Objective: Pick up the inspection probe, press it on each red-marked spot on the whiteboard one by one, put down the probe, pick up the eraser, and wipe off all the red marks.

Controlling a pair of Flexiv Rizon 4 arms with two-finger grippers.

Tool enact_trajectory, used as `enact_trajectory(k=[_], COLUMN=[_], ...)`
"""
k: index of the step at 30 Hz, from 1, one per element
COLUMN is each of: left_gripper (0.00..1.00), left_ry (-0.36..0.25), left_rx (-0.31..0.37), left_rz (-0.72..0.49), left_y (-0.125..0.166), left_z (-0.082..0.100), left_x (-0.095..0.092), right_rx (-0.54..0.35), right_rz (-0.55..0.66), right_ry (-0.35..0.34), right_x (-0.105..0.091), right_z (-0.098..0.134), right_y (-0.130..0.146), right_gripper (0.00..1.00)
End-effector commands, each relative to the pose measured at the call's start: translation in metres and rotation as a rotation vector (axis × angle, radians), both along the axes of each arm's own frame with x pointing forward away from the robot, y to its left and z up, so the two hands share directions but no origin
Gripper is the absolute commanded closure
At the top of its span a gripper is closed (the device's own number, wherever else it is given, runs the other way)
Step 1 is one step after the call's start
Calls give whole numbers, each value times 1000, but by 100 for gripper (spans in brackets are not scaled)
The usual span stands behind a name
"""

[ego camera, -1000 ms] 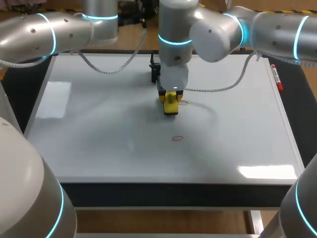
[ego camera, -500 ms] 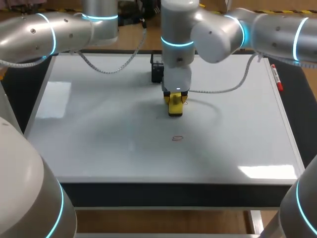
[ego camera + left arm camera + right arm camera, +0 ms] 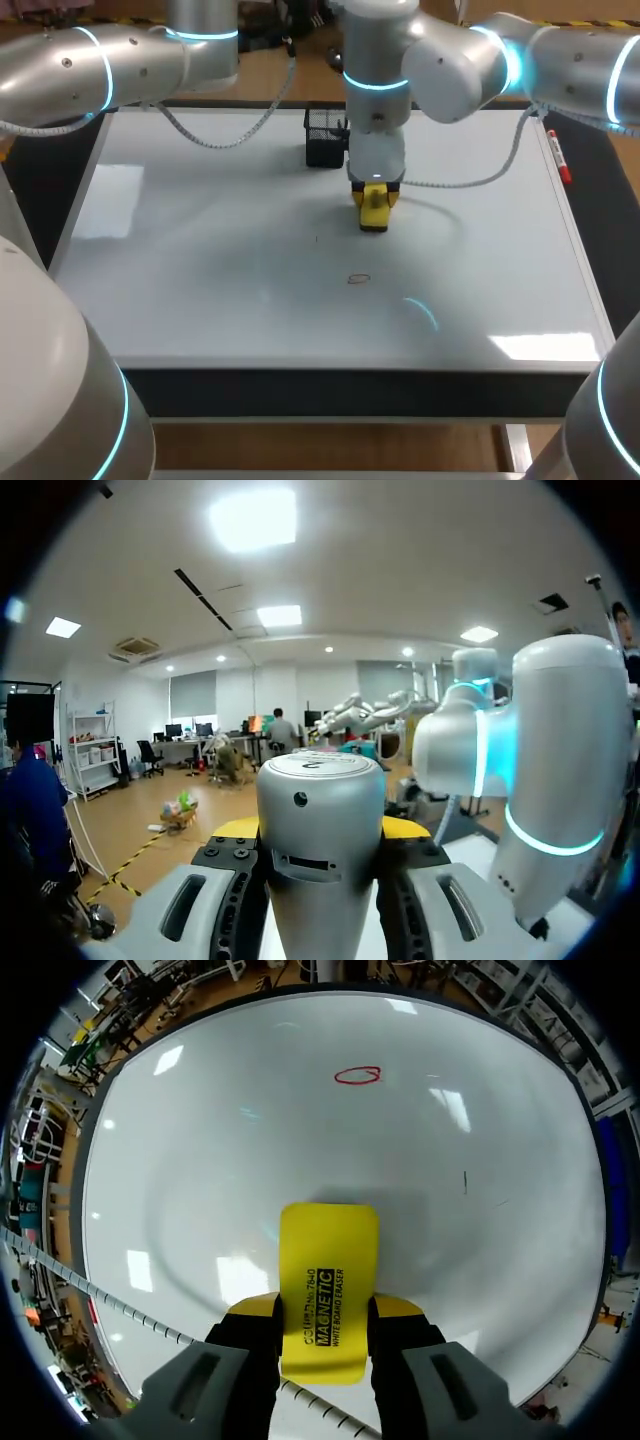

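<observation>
My right gripper (image 3: 374, 203) is shut on a yellow eraser (image 3: 374, 212), pressed flat on the whiteboard (image 3: 200, 250) just right of its middle. In the right wrist view the eraser (image 3: 328, 1290) sticks out between the gripper's (image 3: 325, 1312) fingers. One red ring mark (image 3: 358, 279) lies nearer the front edge, shown ahead of the eraser as the red mark (image 3: 357, 1076). In the left wrist view my left gripper (image 3: 320, 827) points out into the room, shut on a silver cylindrical inspection probe (image 3: 320, 850). That gripper is hidden in the head view.
A black mesh holder (image 3: 325, 140) stands at the back of the board, just left of my right arm. A red marker pen (image 3: 558, 158) lies along the board's right edge. A tiny dark speck (image 3: 318, 238) sits left of the eraser.
My right gripper slid the eraser to the right and slightly back, over the spot where a red mark lay beside it. That mark no longer shows. The left arm kept still.
</observation>
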State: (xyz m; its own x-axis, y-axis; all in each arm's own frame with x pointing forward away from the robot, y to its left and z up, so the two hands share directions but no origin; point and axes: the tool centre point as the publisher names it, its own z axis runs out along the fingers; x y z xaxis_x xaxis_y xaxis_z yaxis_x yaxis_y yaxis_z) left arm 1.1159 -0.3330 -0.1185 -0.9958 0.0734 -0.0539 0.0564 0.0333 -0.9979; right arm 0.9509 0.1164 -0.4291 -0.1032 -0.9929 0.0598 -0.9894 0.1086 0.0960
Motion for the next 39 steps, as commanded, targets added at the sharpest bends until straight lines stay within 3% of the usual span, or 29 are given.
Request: enact_trajectory(k=[1, 9, 19, 39], left_gripper=[100, 100, 100, 100], left_ry=[2, 2, 2, 2], left_rx=[2, 2, 2, 2], left_rz=[-3, -3, -3, -3], left_y=[0, 0, 0, 0], left_z=[1, 1, 1, 1], left_x=[1, 1, 1, 1], right_rx=[0, -3, 97, 77], right_rz=[-21, -73, -217, -464], right_ry=[-6, -16, -50, -101], right_x=[-2, -2, 1, -17], right_z=[-1, 5, 40, 55], right_y=[-22, -44, -88, -185], right_gripper=[100, 100, 100, 100])
